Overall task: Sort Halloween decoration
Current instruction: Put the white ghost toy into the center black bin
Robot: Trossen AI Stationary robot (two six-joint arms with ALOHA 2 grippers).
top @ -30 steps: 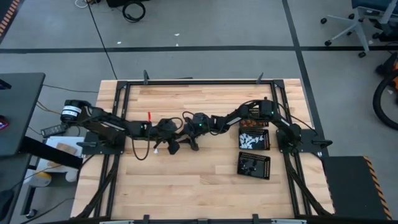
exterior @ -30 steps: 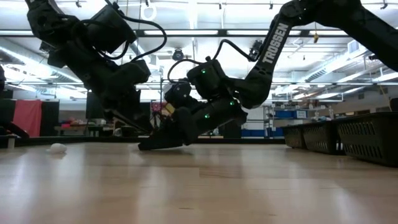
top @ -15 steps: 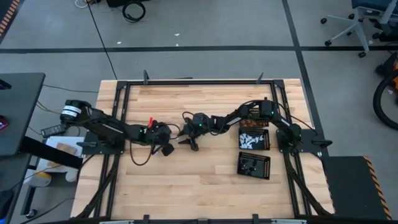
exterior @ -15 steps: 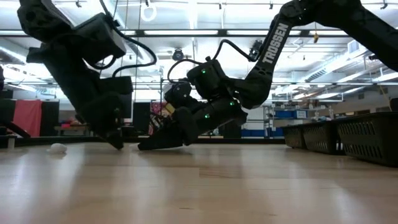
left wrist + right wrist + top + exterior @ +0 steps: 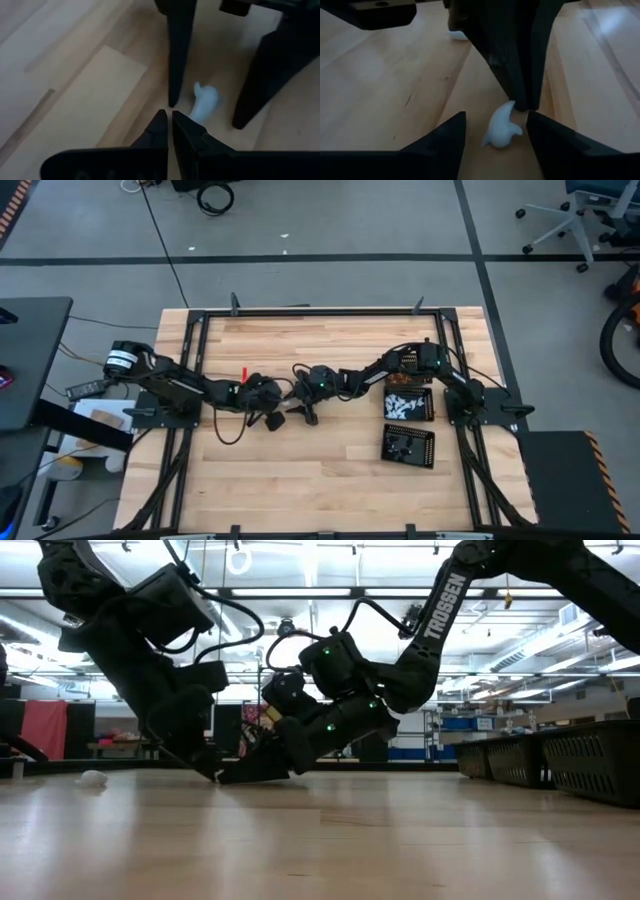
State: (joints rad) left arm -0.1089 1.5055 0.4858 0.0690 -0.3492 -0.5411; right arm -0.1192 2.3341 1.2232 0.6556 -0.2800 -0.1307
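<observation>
1. A small white ghost [image 5: 501,130] lies on the bare desk [image 5: 320,480] near its middle, between the two open fingers [image 5: 437,145] of the right claw [image 5: 495,137]; it looks loose, not pinched.

2. The left claw [image 5: 167,125] is shut and empty, its tips just beside the ghost and pointing at it; in the right wrist view those closed fingers come down right at the ghost, at or almost on its edge.

3. Both arms meet low over the desk's centre, the left claw [image 5: 268,420] reaching in from the left and the right claw [image 5: 308,416] from the right, fingertips near the wood in the low view.

4. A second white piece [image 5: 93,778] sits well apart on the desk, and another pale piece [image 5: 457,35] shows beyond the left claw in the right wrist view; whether these are the same piece cannot be told.

5. At the desk's right side stand black trays: one [image 5: 409,405] holds a heap of white pieces, one [image 5: 407,446] nearer the front holds a few dark and pale bits, and one [image 5: 408,363] is partly hidden under the right arm.

6. Judged from this, sorting is well under way: most white pieces are already in a tray, while the ghost at the centre and at least one stray are left to gather.
</observation>
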